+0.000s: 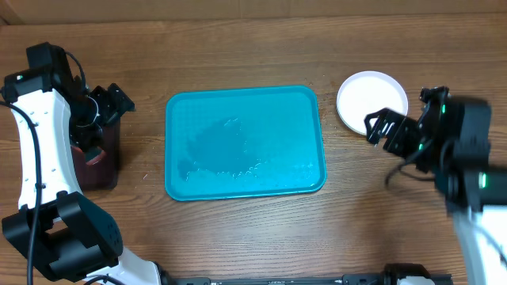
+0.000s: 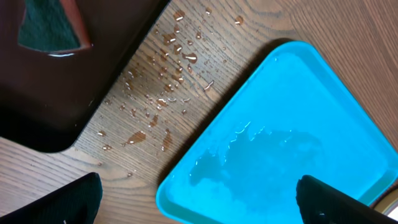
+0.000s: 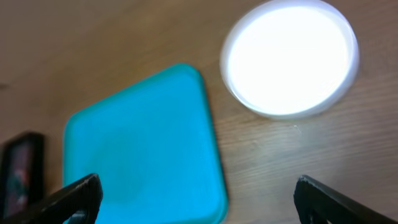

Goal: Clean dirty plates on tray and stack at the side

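The teal tray [image 1: 190,103] lies mid-table, wet and holding no plates; it also shows in the left wrist view [image 2: 348,112] and the right wrist view [image 3: 137,155]. A white plate [image 1: 366,93] sits on the table right of the tray, also in the right wrist view [image 3: 289,56]. No blue or yellow-green plate shows separately. My left gripper [image 1: 107,107] is open and empty, left of the tray [image 2: 199,202]. My right gripper [image 1: 380,127] is open and empty, just below the white plate [image 3: 199,199].
A dark maroon tray [image 1: 99,158] stands at the far left with a green sponge [image 2: 46,28] in it. Water drops [image 2: 161,93] lie on the wood between the two trays.
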{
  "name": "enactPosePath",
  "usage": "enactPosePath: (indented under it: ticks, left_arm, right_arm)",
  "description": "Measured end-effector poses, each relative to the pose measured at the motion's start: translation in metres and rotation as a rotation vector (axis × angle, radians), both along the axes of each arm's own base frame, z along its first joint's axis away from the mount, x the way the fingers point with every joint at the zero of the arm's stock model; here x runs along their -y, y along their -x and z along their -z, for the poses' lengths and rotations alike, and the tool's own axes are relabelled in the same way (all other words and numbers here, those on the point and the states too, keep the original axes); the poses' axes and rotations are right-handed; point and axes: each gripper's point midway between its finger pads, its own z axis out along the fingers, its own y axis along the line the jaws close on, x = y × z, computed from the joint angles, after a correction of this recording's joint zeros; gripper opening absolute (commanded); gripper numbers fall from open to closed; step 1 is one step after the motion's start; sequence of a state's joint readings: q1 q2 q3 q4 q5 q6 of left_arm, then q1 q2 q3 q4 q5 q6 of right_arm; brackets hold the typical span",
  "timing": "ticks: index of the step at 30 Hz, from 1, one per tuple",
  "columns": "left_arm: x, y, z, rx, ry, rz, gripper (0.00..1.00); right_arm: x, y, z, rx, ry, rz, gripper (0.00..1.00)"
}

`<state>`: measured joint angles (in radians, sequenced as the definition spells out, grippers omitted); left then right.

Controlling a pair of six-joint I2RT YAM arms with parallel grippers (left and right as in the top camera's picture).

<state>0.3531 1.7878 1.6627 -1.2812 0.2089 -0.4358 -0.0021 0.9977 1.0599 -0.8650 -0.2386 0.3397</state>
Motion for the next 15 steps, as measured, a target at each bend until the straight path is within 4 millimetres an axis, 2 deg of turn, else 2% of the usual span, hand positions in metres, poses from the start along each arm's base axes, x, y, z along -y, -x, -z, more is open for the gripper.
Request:
enactPosePath:
  ticks: [3,5,8,12,15]
  left_arm:
    - [0.000,0.000,0.000,0.001,-0.001,0.000,1.00]
    - [0.000,0.000,0.000,0.000,-0.003,0.000,1.00]
    - [0.000,0.000,0.000,-0.001,-0.003,0.000,1.00]
    - [0.000,0.000,0.000,-0.001,-0.002,0.000,1.00]
    - [0.000,0.000,0.000,-0.001,-0.002,0.000,1.00]
  right_arm:
    - [-0.008,0.014,-0.020,0.168,0.005,-0.026,1.00]
    - [-0.008,0.030,-0.025,0.250,0.006,-0.028,1.00]
    - [-0.005,0.051,-0.019,0.307,0.013,-0.014,1.00]
    - [0.000,0.059,-0.009,0.392,0.024,0.008,1.00]
    - [0.000,0.061,-0.010,0.477,0.022,0.013,1.00]
